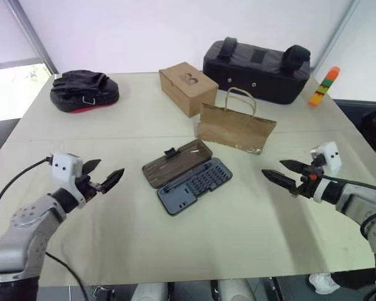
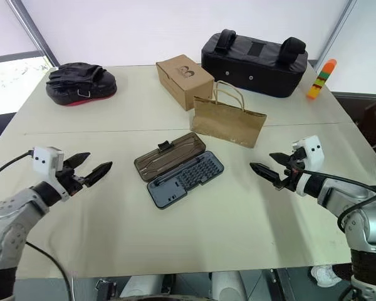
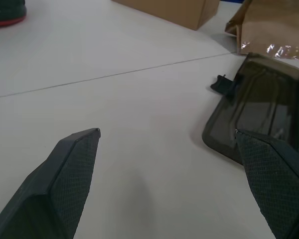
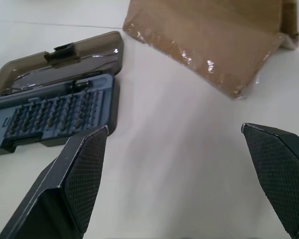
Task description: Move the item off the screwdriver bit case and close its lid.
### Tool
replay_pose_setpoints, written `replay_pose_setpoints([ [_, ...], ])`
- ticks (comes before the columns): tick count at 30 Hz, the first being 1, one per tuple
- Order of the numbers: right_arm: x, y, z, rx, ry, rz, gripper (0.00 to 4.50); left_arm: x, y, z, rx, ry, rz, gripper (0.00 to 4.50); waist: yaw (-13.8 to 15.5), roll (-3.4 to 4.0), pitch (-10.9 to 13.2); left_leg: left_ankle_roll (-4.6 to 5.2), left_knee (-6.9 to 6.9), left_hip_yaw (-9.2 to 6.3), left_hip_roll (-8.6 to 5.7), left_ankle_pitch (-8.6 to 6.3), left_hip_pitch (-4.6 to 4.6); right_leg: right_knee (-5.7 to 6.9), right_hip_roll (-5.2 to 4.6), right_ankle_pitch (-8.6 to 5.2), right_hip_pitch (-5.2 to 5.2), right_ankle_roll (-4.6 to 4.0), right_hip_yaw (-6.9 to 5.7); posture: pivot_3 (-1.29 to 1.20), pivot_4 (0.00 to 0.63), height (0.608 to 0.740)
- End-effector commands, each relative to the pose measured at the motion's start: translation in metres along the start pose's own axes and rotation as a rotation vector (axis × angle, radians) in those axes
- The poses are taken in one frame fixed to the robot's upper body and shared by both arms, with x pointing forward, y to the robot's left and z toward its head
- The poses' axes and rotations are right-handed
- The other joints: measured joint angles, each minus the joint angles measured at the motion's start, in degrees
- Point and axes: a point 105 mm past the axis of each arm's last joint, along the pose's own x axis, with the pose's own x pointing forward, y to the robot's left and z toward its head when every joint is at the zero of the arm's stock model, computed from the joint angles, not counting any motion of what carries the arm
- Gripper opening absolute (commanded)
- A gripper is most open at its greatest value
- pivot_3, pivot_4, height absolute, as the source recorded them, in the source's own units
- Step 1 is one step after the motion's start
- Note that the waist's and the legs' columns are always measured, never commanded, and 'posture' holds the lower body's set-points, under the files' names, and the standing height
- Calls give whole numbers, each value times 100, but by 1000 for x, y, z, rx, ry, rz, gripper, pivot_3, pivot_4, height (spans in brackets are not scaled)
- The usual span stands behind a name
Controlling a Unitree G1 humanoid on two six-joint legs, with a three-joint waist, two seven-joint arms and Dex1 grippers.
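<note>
Paper bag (image 1: 236, 127) stood clear of the open bit case (image 1: 195, 185)
Lid (image 1: 177, 162) lay flat beside the case; left gripper (image 1: 106, 175) and right gripper (image 1: 280, 173) both hovered wide, empty

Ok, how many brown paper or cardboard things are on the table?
2: the paper bag, upright just behind the open bit case, and the cardboard box behind it, beside the black fabric bag.

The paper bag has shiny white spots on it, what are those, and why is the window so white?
Right wrist view: light glints off a glossy strip along the paper bag. Left wrist view: the same glints by the lid. Left eye view: the window is washed out by daylight.
</note>
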Motion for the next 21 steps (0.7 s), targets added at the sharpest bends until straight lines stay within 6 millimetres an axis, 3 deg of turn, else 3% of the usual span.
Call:
replay_pose_setpoints([
  [1,-1,-2,17,-73,-48,-3,4472,-5,-6,16,38,-25,-46,4500,0,-1,1,0,0,0,0,0,0,0,1,0,0,0,0,0,150,740],
  [7,0,-2,20,-125,-53,-3,4472,-6,-18,22,8,-40,-122,4500,4,-1,4,0,0,0,-2,0,-2,0,2,0,0,1,-1,0,150,740],
  [21,4,-6,30,-218,-78,-31,4472,-5,-19,26,27,-31,-153,4500,1,3,8,0,0,0,-2,0,-1,0,3,0,0,0,0,0,150,740],
])
